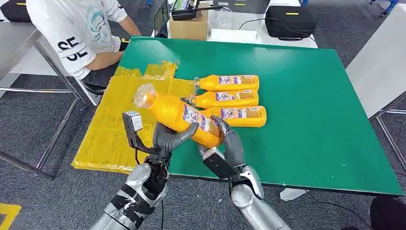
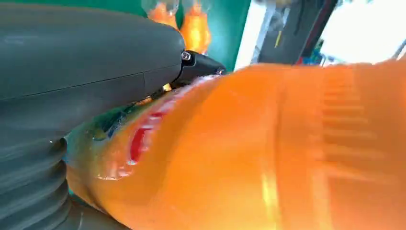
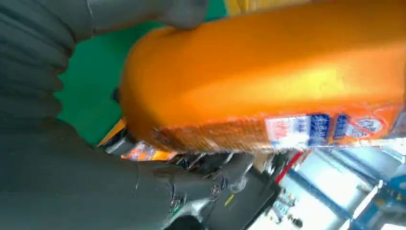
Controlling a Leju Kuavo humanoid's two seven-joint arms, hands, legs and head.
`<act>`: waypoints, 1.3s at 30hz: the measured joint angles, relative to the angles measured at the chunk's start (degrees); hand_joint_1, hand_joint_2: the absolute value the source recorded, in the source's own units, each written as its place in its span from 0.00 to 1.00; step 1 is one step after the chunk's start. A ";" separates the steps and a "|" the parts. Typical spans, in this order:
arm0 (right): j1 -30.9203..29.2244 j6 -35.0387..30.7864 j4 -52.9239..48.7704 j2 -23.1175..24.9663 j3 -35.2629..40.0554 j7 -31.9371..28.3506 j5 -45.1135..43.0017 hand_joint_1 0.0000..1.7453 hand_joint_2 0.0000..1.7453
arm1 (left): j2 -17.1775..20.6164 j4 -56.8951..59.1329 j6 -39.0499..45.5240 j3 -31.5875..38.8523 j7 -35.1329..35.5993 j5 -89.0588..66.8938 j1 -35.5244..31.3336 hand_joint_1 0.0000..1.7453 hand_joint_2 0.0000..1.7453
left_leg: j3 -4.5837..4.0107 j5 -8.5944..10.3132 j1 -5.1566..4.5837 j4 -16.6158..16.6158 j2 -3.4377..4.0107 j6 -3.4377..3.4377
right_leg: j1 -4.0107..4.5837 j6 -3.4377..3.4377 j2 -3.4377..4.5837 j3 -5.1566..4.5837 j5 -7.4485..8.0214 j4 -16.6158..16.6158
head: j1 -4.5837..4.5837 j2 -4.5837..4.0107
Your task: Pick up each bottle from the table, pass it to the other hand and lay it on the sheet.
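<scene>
An orange juice bottle [image 1: 174,112] with a clear cap end and a blue label hangs tilted above the table's near left corner, cap toward the yellow sheet [image 1: 112,129]. My left hand [image 1: 170,138] grips its middle from below, and the bottle [image 2: 268,153] lies close against that thumb. My right hand [image 1: 229,143] holds the base end, its fingers wrapped round the bottle [image 3: 268,86]. Three more orange bottles [image 1: 230,83] [image 1: 227,98] [image 1: 242,116] lie side by side on the green table [image 1: 306,120], just beyond the held one.
The crinkled yellow sheet covers the table's left edge and overhangs it. A person in a white shirt [image 1: 79,33] sits at the far left corner. A cardboard box [image 1: 189,26] and a black bag [image 1: 289,21] stand behind the table.
</scene>
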 measured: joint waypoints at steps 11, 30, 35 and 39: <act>3.19 -2.16 -6.36 0.02 -3.22 0.87 -7.70 0.00 1.00 | 0.24 0.96 13.75 8.42 -10.25 -7.54 -2.66 1.00 1.00 | 0.01 0.01 0.03 0.00 0.02 0.00 | 0.01 -0.01 0.00 -0.01 0.00 0.00 | 0.02 0.00; 6.22 4.70 -17.86 -0.94 -11.37 3.67 -6.25 0.00 1.00 | 11.61 31.19 22.23 3.80 16.13 -76.51 -17.88 1.00 1.00 | 0.03 0.05 0.04 0.00 0.10 -0.06 | 0.02 -0.01 0.03 -0.05 0.01 0.06 | 0.00 0.00; 6.76 5.27 -19.43 -1.09 -12.35 3.91 -5.53 0.00 1.00 | 13.44 34.60 19.95 1.90 19.35 -82.24 -19.48 1.00 1.00 | 0.02 0.05 0.05 0.00 0.06 -0.06 | 0.02 -0.01 0.03 -0.06 0.01 0.07 | 0.02 0.00; 7.48 5.73 -20.90 -1.18 -13.36 4.11 -5.42 0.00 1.00 | 15.24 36.48 17.81 0.83 22.21 -88.52 -20.16 1.00 1.00 | 0.03 0.05 0.04 0.00 0.10 -0.06 | 0.01 -0.01 0.03 -0.06 0.01 0.07 | 0.02 0.00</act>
